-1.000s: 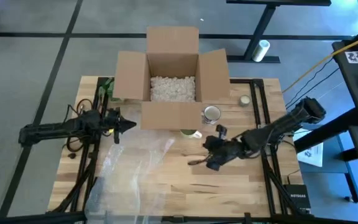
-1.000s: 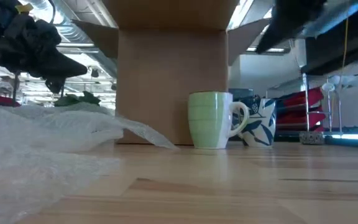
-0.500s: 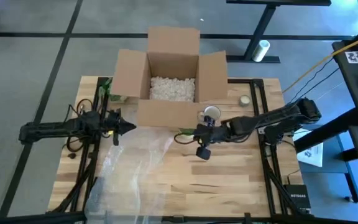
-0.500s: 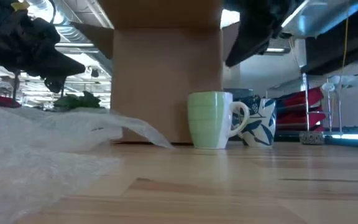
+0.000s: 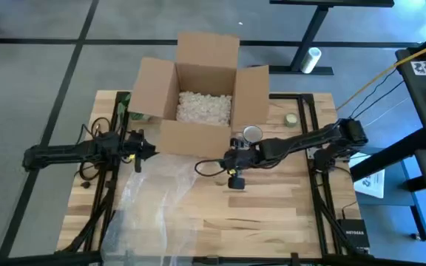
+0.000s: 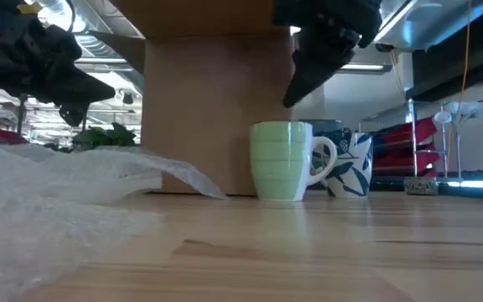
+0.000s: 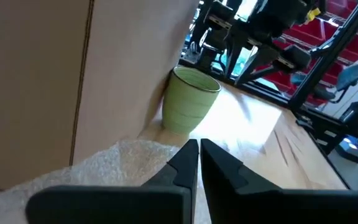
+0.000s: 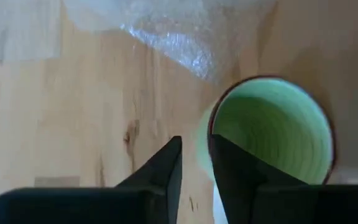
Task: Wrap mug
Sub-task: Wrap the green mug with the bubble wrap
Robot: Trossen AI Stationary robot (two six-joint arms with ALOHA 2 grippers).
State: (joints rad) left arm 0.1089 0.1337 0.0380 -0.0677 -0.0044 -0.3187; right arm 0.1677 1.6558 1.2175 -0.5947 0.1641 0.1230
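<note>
High view shows the right gripper [image 5: 200, 168] stretched across the wooden table [image 5: 272, 222] to just in front of the brown cardboard box [image 5: 202, 100], which holds white packing peanuts [image 5: 204, 106]. Its two dark fingers [image 8: 166, 165] are partly open, a clear gap between them, clasping nothing. In the right wrist view the pale green ceramic mug [image 8: 269, 134] stands directly below and slightly to one side of those fingertips, its open mouth facing up; the fingers hang over the rim's edge, apparently not touching it. In the low view the mug [image 6: 283, 161] stands upright on the wood against the box's front wall, handle pointing away from the crinkled clear bubble wrap sheet [image 6: 65, 193], with the right gripper [image 6: 290, 99] poised just above its rim. A white mug with blue leaf pattern [image 6: 352, 165] stands just beside the green one on its handle side.

The left gripper [image 5: 154, 150] waits well away, over the bubble wrap [image 5: 154, 196], its fingers [image 7: 182, 163] pinched almost closed and empty. From its wrist, the green mug [image 7: 188, 99] lies ahead, beyond the wrap's edge.
</note>
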